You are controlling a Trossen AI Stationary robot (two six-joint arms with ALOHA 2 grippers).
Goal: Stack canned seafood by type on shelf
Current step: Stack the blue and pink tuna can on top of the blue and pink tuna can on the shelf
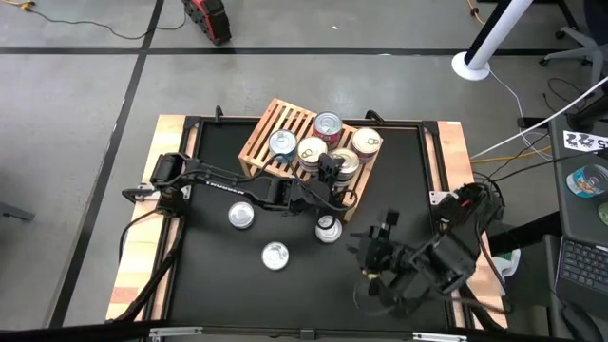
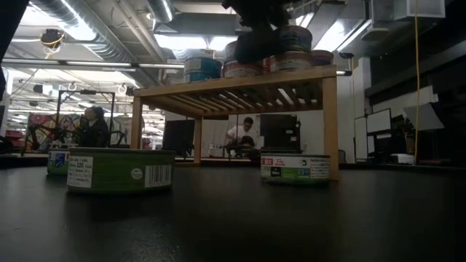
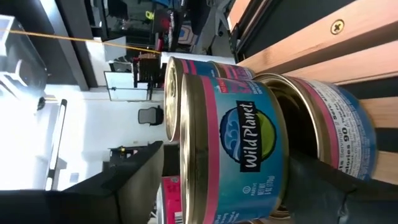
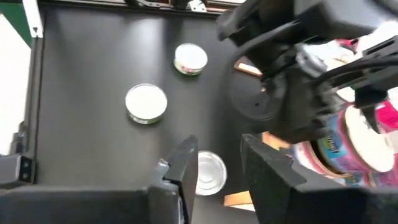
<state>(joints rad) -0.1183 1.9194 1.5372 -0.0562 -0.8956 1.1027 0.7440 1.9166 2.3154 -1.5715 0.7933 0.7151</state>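
The wooden slat shelf (image 1: 269, 130) stands at the table's far middle and carries several tins (image 1: 283, 143) (image 1: 327, 124) (image 1: 367, 142). My left gripper (image 1: 334, 171) reaches level to the shelf's near right part and is shut on a blue-and-pink "Wild Planet" tin (image 3: 236, 149). That tin is over another tin (image 3: 348, 130). Three silver-lidded tins lie on the table: (image 1: 241, 216), (image 1: 275, 255), (image 1: 328, 228). My right gripper (image 4: 217, 171) hovers open, high over the near right of the table, to the right of these tins (image 4: 208, 173). My left gripper is rolled on its side and comes in level from the table's near left. One finger (image 3: 134, 174) stands by the tin's lid rim (image 3: 186, 174), the other (image 3: 336, 186) by its base edge (image 3: 280, 186). The tin is upright; whether it rests on the tin below is hidden.
A second pink-banded stack (image 3: 205, 68) stands just behind the held tin. Black table surface (image 1: 209, 256) lies open to the near left. The tins on the table carry green labels in the low view (image 2: 120, 169) (image 2: 295, 167). People sit in the room beyond (image 2: 240, 135).
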